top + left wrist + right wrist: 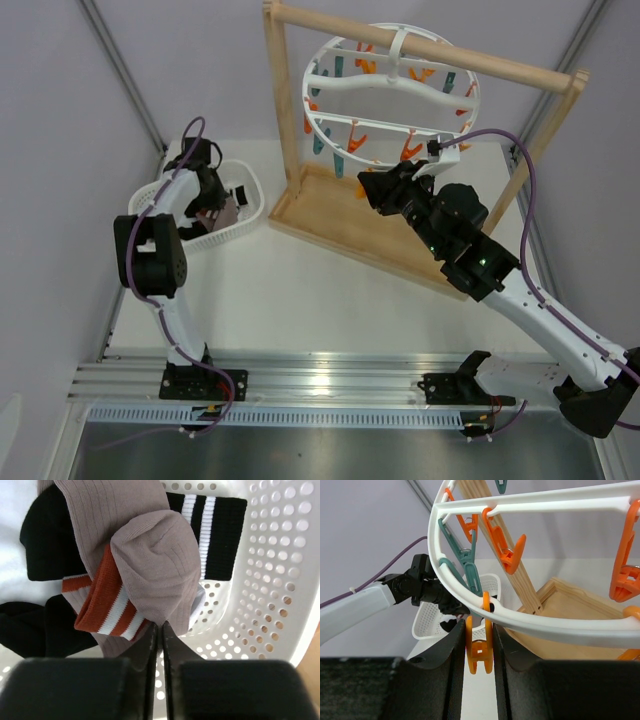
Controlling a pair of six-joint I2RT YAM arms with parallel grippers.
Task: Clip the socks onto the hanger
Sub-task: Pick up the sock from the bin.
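- Over at 9 o'clock on the table, the white basket (252, 190) holds the taupe socks (150, 565) and some black socks (45, 545).
- The left gripper (161, 630) is pinched tight on one taupe sock.
- Up at 12 o'clock, the hanger (390, 88) hangs on the wooden rack (330, 215).
- The right gripper (479, 636) squeezes an orange clip (479, 655) on the hanger's near rim.

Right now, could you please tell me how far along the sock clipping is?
Done: nothing; no sock hangs on the hanger. In hand: the left claw pinches a taupe sock in the basket, the right claw grips an orange clip. Left: clipping both socks.
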